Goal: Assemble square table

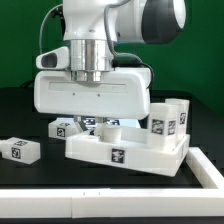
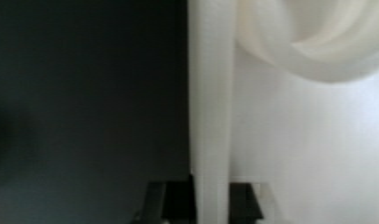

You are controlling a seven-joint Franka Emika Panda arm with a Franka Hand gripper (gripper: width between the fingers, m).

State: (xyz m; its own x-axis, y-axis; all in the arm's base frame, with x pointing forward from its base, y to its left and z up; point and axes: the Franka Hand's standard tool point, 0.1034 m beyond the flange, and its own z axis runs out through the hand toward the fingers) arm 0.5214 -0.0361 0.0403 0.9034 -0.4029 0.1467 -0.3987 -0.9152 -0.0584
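The square table top [image 1: 90,97] is a large white panel, lying nearly flat on the table. My gripper [image 1: 89,76] is shut on its rim. In the wrist view the two dark fingers [image 2: 168,203] clamp the thin white rim [image 2: 211,100], with my gripper [image 2: 209,198] closed around it. The top's broad face and a round corner socket [image 2: 328,40] fill one side. Short white tagged legs lie around: one at the exterior view's left [image 1: 18,150], one behind the top [image 1: 65,127]. Two more stand upright in the top at the right [image 1: 162,123] [image 1: 179,110].
The held top, with a tag on its front wall, is right under my gripper. A white strip [image 1: 100,205] runs along the front of the black table.
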